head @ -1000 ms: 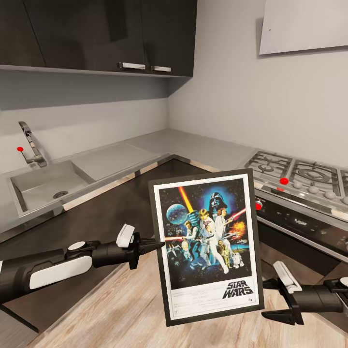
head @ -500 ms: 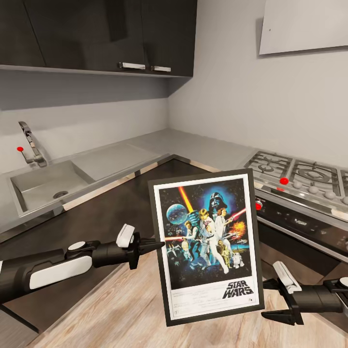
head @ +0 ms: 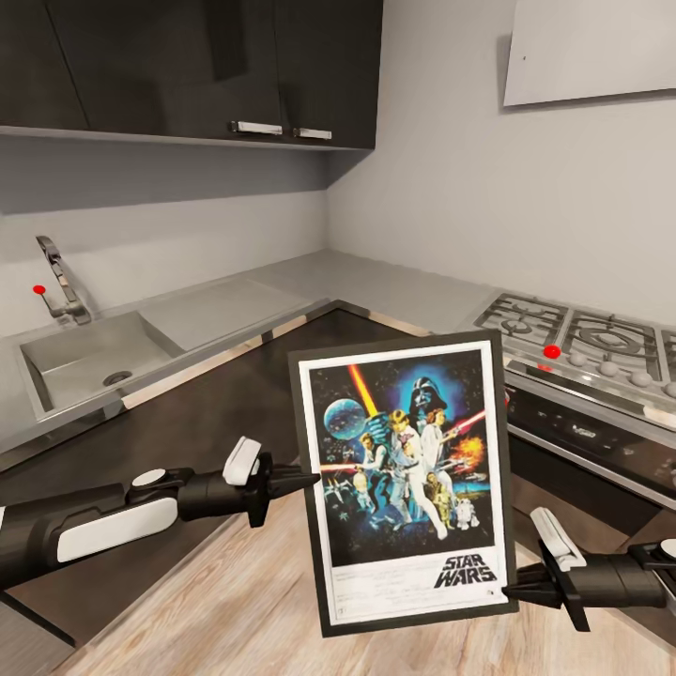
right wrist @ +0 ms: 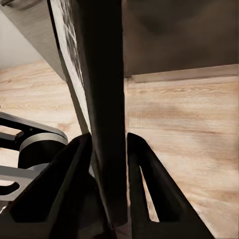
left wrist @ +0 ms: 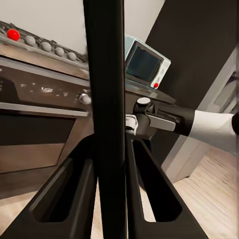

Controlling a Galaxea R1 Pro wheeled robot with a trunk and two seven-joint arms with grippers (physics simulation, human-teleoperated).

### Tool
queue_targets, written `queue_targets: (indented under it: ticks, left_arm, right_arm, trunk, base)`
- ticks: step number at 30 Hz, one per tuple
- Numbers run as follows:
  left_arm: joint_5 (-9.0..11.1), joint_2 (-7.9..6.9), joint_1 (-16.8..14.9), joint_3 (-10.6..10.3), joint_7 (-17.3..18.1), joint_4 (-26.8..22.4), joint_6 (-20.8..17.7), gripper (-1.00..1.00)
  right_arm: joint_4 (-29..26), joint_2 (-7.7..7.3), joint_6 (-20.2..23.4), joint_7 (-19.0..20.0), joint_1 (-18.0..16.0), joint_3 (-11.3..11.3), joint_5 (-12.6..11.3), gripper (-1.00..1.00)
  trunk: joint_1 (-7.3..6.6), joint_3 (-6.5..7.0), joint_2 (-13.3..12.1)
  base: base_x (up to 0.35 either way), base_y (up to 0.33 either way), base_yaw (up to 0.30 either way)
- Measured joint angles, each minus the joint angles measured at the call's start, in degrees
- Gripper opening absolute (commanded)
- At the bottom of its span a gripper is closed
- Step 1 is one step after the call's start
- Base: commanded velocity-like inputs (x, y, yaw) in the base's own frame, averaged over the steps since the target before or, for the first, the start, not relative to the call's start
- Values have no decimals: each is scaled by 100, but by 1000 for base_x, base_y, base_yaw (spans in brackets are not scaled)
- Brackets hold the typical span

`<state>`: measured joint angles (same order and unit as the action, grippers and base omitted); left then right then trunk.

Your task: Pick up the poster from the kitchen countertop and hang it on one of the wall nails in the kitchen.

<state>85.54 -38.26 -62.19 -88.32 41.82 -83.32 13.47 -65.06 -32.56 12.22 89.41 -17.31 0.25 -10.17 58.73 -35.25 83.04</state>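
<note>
Between the two arms, above the wooden floor and clear of the kitchen countertop: the poster, upright, artwork toward the head camera, tilted slightly off vertical. Left gripper pinches the left edge of the frame at mid-height; the left wrist view shows the black frame edge-on between both fingers, pads closed against it. Right gripper is now at the lower right corner, and the right wrist view shows its fingers set narrowly either side of the frame edge, in contact or very nearly so. Change from a second ago: the right gripper then stood at the corner, with fingers spread; it has since closed on the frame, and the poster has shifted slightly. Judged meaning: pick-up is done, a two-handed hold is being secured, and carrying to a nail remains. Surroundings: grey countertop running in an L, sink with tap on the left run, gas hob on the right run, oven front beneath it. Dark wall cabinets above. Small red markers on the end of the tap's handle and at the hob; neither is a nail.
</note>
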Motion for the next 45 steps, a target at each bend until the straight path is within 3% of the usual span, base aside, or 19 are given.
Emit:
queue_targets:
  ticks: [4,5,6,18,21,23,24,25,28,31,36,39,40,43,45]
  left_arm:
    - [3,2,2,-1,27,7,-4,-100]
    - [0,2,2,2,30,9,-6,100]
    - [88,4,3,8,-207,18,-46,100]
    - [92,-1,3,12,-216,26,-59,100]
    - [88,-83,3,11,-213,24,-46,100]
    - [87,-226,4,-16,-214,19,-34,100]
    - [86,-347,5,-114,-209,9,-21,100]
    - [83,-543,7,-367,-203,-18,94,100]
    - [84,-815,7,-790,-212,-57,686,100]
    - [81,-1001,7,-1229,-214,-94,988,100]
    - [74,-1441,8,-1853,-221,-217,1530,100]
    - [61,-1764,11,-2543,-229,-355,1971,100]
    - [64,-1795,9,-2641,-235,-367,2037,100]
    - [58,-1910,10,-3216,-303,-396,2321,100]
    - [66,-1934,8,-3341,-369,-396,2364,100]
  right_arm:
    - [-8,2,6,7,-1,-1,-2,-100]
    - [-9,2,6,8,0,-1,-3,-100]
    - [-15,7,12,32,0,-1,-16,-100]
    - [-8,7,6,22,2,-7,-19,-100]
    - [-6,6,10,22,2,-9,-16,-100]
    - [-6,6,9,22,2,-9,-16,-100]
    - [-6,7,9,22,2,-9,-16,-100]
    - [-6,7,9,22,3,-9,-16,-100]
    - [-1,7,6,18,1,-9,-16,-100]
    - [6,7,4,12,1,-9,-16,-100]
    - [12,5,-47,6,2,-10,-16,-100]
    - [18,6,-88,1,3,-15,-14,-100]
    - [18,6,-91,0,1,-16,-13,-100]
    - [33,6,-100,-12,2,-19,-5,-100]
    - [38,5,-101,-26,1,-24,-3,-100]
  trunk:
    - [0,0,0]
    - [0,0,0]
    - [0,0,0]
    - [0,0,0]
    - [0,0,0]
    - [0,0,0]
    - [0,0,0]
    - [0,0,0]
    - [0,0,0]
    - [0,0,0]
    - [0,0,0]
    - [0,0,0]
    - [0,0,0]
    - [0,0,0]
    - [0,0,0]
  base:
    - [0,0,0]
    - [0,0,0]
    - [0,0,0]
    - [0,0,0]
    - [0,0,0]
    - [0,0,0]
    - [0,0,0]
    - [0,0,0]
    - [0,0,0]
    - [0,0,0]
    - [0,0,0]
    - [0,0,0]
    - [0,0,0]
    - [0,0,0]
    - [0,0,0]
